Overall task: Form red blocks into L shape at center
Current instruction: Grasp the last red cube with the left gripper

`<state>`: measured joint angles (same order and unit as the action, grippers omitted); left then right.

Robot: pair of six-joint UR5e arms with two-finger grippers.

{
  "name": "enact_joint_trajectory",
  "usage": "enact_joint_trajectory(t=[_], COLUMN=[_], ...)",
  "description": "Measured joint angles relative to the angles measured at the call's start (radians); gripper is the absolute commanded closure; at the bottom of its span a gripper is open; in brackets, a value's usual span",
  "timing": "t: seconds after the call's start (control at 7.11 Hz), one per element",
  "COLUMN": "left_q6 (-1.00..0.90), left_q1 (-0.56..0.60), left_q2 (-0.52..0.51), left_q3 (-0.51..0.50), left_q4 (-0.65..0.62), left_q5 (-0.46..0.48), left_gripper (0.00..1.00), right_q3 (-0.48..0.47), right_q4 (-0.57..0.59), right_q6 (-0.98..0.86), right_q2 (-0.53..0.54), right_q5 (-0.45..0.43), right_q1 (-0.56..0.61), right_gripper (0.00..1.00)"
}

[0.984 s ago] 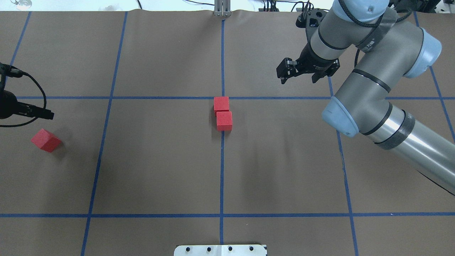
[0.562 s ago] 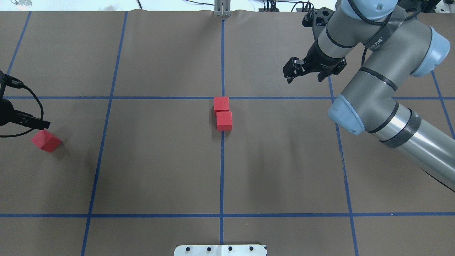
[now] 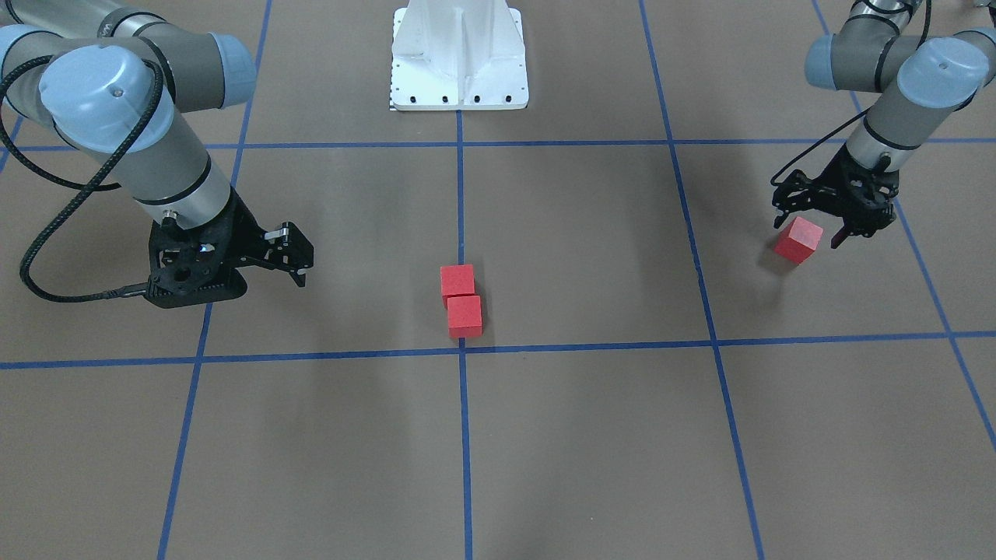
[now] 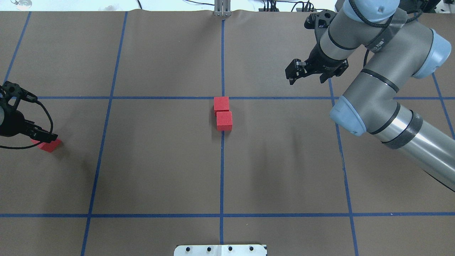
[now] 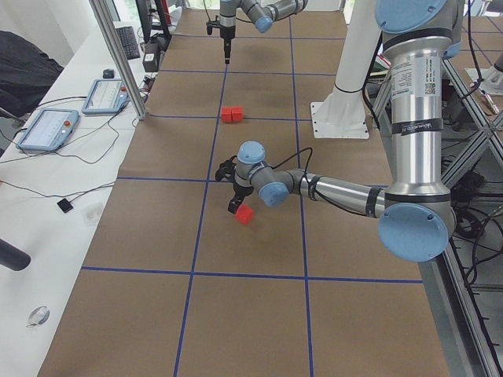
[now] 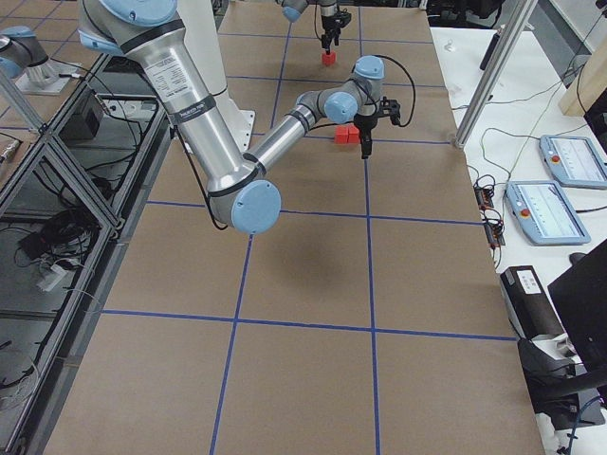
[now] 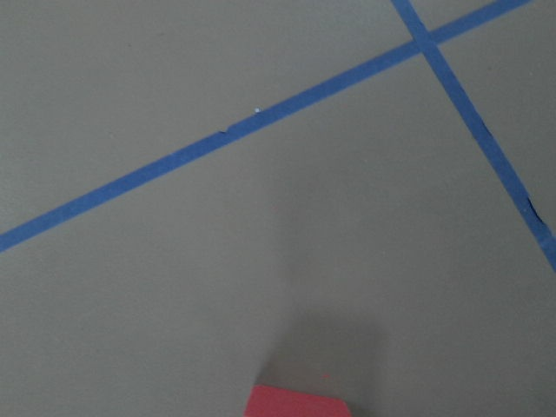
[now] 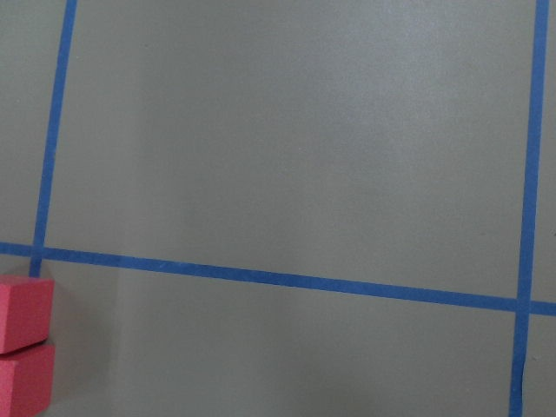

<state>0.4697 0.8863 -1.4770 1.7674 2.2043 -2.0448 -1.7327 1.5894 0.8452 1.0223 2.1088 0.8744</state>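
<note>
Two red blocks (image 4: 221, 104) (image 4: 224, 121) lie touching in a short row on the middle blue tape line (image 4: 221, 170), midway across the worktop (image 4: 160, 170). The farther one meets the center crossing (image 4: 222, 97) from the robot's side. The nearer one sits slightly off toward the robot's right.

The third red block (image 3: 798, 239) rests near the worktop's left edge, well apart from the pair and turned askew to the grid. The left gripper (image 3: 809, 231) is low over it, jaws spread; whether the fingers touch the block cannot be told.

The right gripper (image 4: 306, 80) hangs over the far right part of the worktop with its jaws apart and empty. The white base (image 3: 459, 54) stands at the robot's edge, in line with the crossing.
</note>
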Motion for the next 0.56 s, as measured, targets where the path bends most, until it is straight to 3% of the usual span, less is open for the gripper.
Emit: enact_joint_trajectory(t=[0.56], left_q6=[0.000], left_q1=[-0.010], left_q2=[0.000], left_q3=[-0.026], left_q4=[0.000], left_q5=[0.001], left_gripper=[0.00], right_q3=[-0.001], right_q4=[-0.002], right_q6=[0.000], right_q2=[0.008], right_q5=[0.000], right_q1=[0.000], right_gripper=[0.01])
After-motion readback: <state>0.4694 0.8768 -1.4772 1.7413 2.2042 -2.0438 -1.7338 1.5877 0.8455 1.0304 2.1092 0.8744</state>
